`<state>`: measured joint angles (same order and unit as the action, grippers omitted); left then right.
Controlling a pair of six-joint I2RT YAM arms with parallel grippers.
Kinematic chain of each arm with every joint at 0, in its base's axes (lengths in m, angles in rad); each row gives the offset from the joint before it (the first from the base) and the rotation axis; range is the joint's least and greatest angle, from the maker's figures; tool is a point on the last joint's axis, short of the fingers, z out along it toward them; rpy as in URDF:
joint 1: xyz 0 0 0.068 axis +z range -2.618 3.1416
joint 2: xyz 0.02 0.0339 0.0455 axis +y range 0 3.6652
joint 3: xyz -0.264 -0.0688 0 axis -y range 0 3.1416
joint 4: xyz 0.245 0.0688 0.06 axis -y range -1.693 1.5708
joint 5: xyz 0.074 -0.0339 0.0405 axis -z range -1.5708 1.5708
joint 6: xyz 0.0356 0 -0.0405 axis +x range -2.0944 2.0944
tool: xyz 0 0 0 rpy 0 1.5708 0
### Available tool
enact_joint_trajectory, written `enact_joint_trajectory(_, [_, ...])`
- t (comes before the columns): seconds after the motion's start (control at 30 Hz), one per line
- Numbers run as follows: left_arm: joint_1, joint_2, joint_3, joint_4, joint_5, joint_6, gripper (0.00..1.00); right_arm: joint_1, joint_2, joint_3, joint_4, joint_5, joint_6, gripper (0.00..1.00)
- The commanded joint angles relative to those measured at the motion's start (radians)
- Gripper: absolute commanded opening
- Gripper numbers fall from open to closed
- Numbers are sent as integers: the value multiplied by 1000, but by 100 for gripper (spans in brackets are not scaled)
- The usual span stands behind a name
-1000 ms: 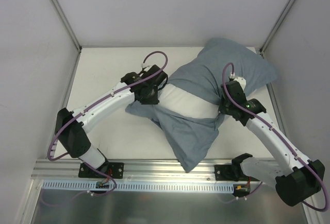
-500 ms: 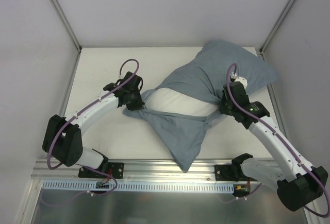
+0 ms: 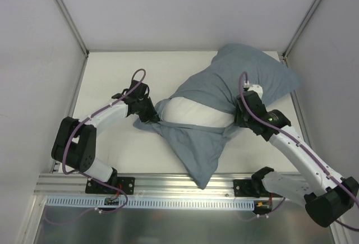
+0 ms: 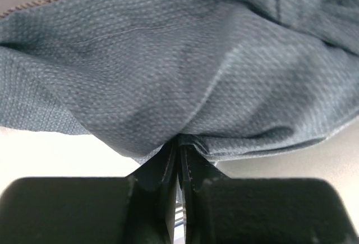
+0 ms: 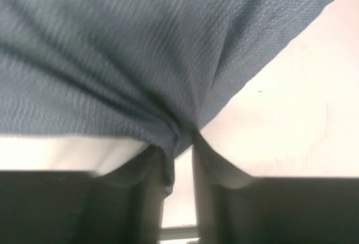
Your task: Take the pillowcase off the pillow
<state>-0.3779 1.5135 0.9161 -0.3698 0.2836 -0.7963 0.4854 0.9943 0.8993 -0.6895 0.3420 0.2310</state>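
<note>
Left gripper (image 4: 179, 143) has dragged pillowcase (image 3: 196, 146) edge leftward, jaws clamped shut.

Free passage is afforded over the bare table (image 3: 112, 76) at the far left and along the near edge, whereas the centre and far right corner are blocked by the pillowcase (image 3: 235, 76) and the pillow (image 3: 193, 112), with walls (image 3: 33, 59) closing both sides.

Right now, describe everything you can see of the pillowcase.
The pillowcase is thin, wrinkled grey-blue cloth covering the far end of the pillow near the back right corner. Its near part gapes, baring a white band, and trails limp on the table. The left pincer is shut on one edge; folds gather at the right pincer.
</note>
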Motion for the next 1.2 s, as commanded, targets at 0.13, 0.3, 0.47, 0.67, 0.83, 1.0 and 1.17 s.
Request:
enact_joint_trajectory(0.13, [11,-30,27,-14,-21,68,0,346,85,368,-174,301,-122,88])
enact_joint_trajectory(0.3, [10,-52,17,-12,-34,60,0,511,301,538,-98,266,-156,90])
enact_joint_trajectory(0.47, [10,-93,-3,-12,-24,57,0,611,545,699,-82,198,-200,93])
enact_joint_trajectory(0.67, [10,-136,-29,-12,-17,49,0,619,771,737,-51,123,-161,97])
enact_joint_trajectory(0.83, [11,-167,-63,-12,-18,40,0,578,898,727,-44,157,-64,86])
enact_joint_trajectory(1.0, [10,-190,-95,3,-1,28,0,499,865,698,-41,126,34,1])
enact_joint_trajectory(1.17, [11,-199,-114,26,17,22,0,414,710,664,16,124,63,1])
